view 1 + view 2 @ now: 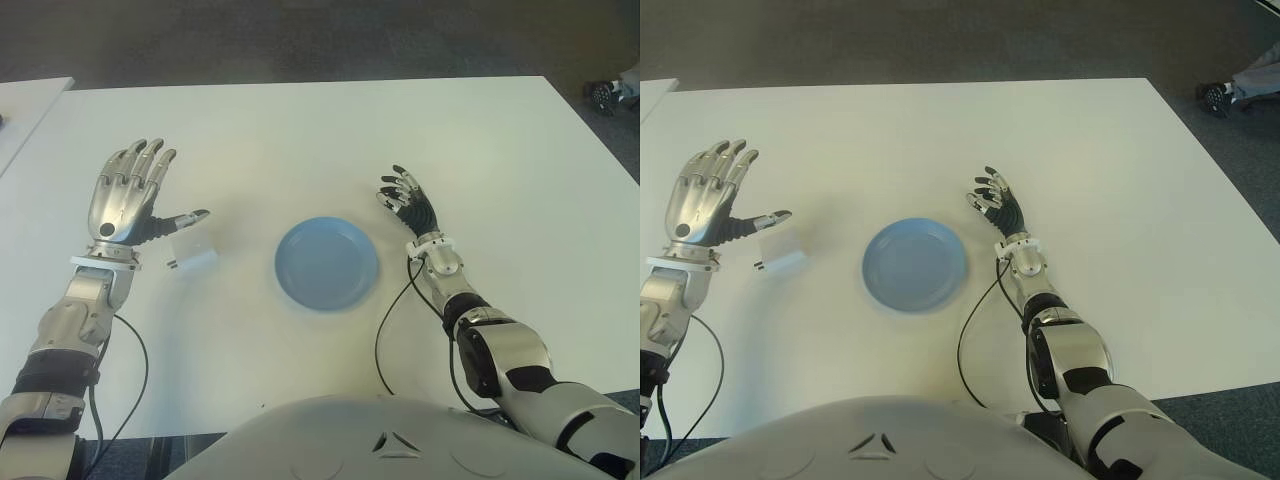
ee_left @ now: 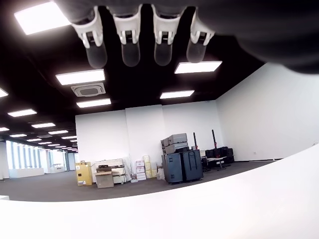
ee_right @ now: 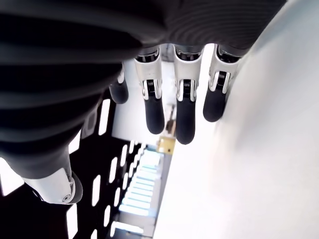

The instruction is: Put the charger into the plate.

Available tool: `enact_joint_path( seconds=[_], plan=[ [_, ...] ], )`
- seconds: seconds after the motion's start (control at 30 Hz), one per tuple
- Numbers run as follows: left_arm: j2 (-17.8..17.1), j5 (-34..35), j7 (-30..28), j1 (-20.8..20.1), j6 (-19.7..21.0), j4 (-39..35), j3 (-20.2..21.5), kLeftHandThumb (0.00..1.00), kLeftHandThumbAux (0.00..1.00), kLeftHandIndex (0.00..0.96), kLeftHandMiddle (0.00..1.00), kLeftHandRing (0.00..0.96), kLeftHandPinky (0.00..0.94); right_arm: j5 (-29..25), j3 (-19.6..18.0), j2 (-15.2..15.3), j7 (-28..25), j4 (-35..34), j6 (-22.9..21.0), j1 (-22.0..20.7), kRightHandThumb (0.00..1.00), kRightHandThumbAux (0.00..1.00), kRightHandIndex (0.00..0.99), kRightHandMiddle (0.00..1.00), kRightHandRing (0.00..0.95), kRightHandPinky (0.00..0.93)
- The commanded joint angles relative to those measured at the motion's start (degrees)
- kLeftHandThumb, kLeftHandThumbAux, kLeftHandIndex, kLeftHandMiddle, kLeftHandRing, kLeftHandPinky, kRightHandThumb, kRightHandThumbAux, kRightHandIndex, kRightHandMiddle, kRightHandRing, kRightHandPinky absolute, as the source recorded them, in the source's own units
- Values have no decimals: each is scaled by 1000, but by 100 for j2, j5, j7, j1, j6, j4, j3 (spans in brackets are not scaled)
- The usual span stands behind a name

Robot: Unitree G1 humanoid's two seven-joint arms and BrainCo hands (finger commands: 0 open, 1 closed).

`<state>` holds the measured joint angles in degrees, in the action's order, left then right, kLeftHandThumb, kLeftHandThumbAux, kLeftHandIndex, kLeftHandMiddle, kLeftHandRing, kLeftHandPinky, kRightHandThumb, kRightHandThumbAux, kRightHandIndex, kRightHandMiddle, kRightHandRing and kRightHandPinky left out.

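A white charger point(image 1: 191, 252) lies on the white table point(image 1: 300, 130), left of the round blue plate point(image 1: 327, 263), which holds nothing. My left hand point(image 1: 135, 190) is raised just left of the charger, fingers spread, its thumb point(image 1: 188, 217) reaching over the charger's top edge; I cannot tell whether it touches. My right hand point(image 1: 408, 203) hovers just right of the plate with fingers extended and nothing in it. In both wrist views the fingers point(image 2: 130, 47) hang straight with no object between them.
A second white table's corner point(image 1: 25, 105) shows at the far left. Dark carpet point(image 1: 300, 40) lies beyond the far edge. Black cables point(image 1: 385, 330) run along both forearms near the table's front edge. A person's foot shows at the far right.
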<state>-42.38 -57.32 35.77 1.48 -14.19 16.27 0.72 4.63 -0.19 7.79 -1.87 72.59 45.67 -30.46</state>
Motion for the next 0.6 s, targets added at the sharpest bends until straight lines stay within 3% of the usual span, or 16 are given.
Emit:
enact_joint_path(
  seconds=[0.03, 0.1, 0.17, 0.23, 0.6],
  plan=[
    [-163, -58, 154, 162, 21, 131, -198, 236, 132, 0, 0, 0, 0, -154, -173, -202, -168, 401, -1816, 327, 125, 594, 0, 243, 271, 234],
    [-162, -59, 155, 153, 20, 142, -202, 236, 132, 0, 0, 0, 0, -156, -194, -201, -175, 404, -1830, 319, 125, 588, 0, 240, 271, 237],
    [-795, 365, -1434, 304, -1125, 776, -766, 222, 149, 0, 0, 0, 0, -156, -218, -198, -190, 406, -1837, 315, 125, 583, 0, 237, 271, 239],
    [-947, 434, -1894, 201, -1672, 1415, -1101, 208, 166, 0, 0, 0, 0, -156, -241, -194, -203, 408, -1842, 310, 126, 577, 0, 235, 271, 241],
    [-937, 456, -1527, 7, -2033, 1800, -1228, 214, 161, 0, 0, 0, 0, -124, -284, -187, -187, 415, -1885, 292, 128, 570, 0, 233, 269, 229]
  ],
)
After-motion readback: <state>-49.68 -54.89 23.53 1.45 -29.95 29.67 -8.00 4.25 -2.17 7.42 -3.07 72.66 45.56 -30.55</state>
